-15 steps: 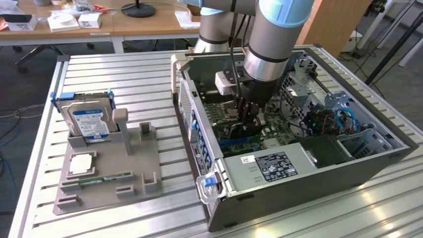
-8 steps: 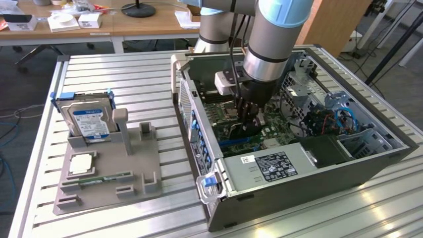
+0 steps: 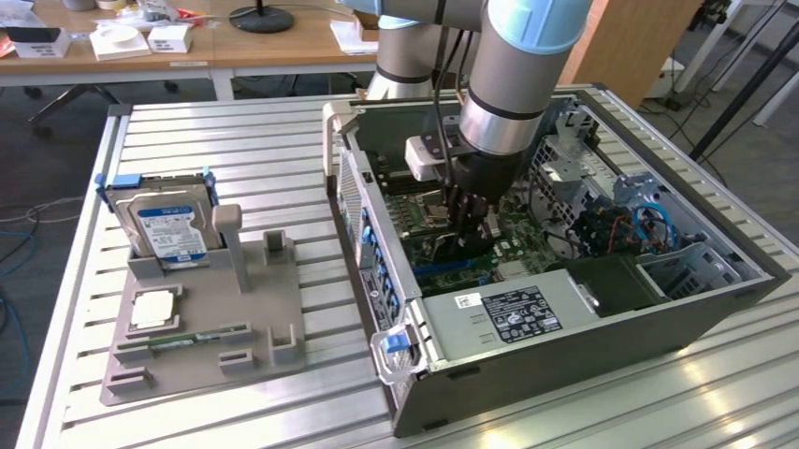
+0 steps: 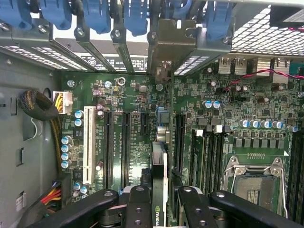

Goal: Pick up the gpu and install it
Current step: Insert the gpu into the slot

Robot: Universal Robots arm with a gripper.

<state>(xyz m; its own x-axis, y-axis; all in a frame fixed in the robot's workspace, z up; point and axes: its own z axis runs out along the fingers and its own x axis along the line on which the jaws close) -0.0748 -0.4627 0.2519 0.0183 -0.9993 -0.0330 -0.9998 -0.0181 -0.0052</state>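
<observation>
On the exterior view's left, a hard drive (image 3: 168, 229) stands in a gray holder (image 3: 250, 327) on the slatted surface (image 3: 238, 140). To its right, inside the open computer case (image 3: 699, 309), the fingers (image 4: 137, 206) clamp narrowly on the gpu (image 4: 160, 166), held edge-on over the motherboard (image 4: 123, 95) slots.

The gpu (image 4: 159, 180) stands in the case (image 3: 587, 360) over the motherboard (image 4: 137, 97); the hard drive (image 3: 168, 229) stands at the exterior view's left.
</observation>
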